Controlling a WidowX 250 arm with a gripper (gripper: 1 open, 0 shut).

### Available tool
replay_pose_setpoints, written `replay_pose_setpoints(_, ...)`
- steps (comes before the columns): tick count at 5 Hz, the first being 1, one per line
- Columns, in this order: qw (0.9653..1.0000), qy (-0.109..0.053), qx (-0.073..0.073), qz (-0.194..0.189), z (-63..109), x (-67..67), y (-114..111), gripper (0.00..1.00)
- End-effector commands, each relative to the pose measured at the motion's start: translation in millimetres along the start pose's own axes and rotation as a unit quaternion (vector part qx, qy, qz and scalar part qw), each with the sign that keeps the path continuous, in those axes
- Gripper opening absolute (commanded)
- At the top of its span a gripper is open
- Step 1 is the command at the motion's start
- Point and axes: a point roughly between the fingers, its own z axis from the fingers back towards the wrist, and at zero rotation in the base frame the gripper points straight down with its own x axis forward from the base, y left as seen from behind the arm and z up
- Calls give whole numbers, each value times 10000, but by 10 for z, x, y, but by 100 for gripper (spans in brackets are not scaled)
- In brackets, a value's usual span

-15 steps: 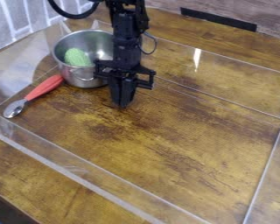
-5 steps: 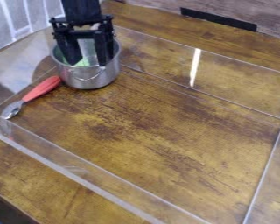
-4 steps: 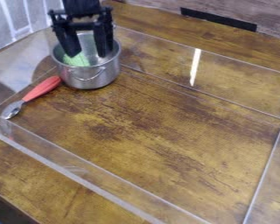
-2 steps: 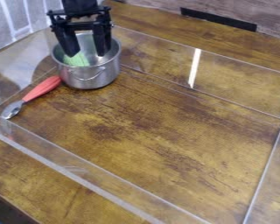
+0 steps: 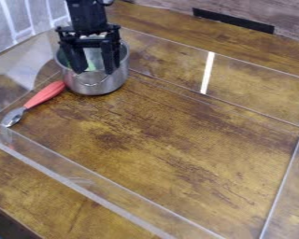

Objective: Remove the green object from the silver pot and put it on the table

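Arm (image 5: 87, 11) was all black, entering from the top left of the frame as a narrow, boxy wrist column. Gripper (image 5: 90, 62) was black too: a wider crossbar body with two long, straight parallel fingers (image 5: 66, 56). No markings, cables or screws were legible at this resolution.

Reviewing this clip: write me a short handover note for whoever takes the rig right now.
Tool: open, pointing down into the mouth of the silver pot, holding nothing.
Green object: inside the pot, only partly visible between the fingers; not yet gripped as far as the view shows.
Pot: far-left part of the table, with a red-handled utensil lying beside it.
Done: tool positioned over the pot.
Left: close on the green object, lift it out, set it on the bare wood.
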Motion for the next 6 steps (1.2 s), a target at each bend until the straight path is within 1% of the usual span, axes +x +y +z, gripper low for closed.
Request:
replay_pose_setpoints(1, 9991, -204, 81, -350, 161, 64, 48, 100)
replay_pose_setpoints(2, 9980, -102, 112, -621, 128, 102, 112, 100)
replay_pose_setpoints(3, 9995, -86, 131, -282, -17, 61, 44, 100)
replay_pose_setpoints(4, 9998, -134, 118, 45, -106, 28, -39, 0)
replay_pose_setpoints(5, 9997, -96, 99, -213, -153, 64, -39, 0)
replay_pose_setpoints(6, 9988, -76, 61, -484, -148, 99, -71, 0)
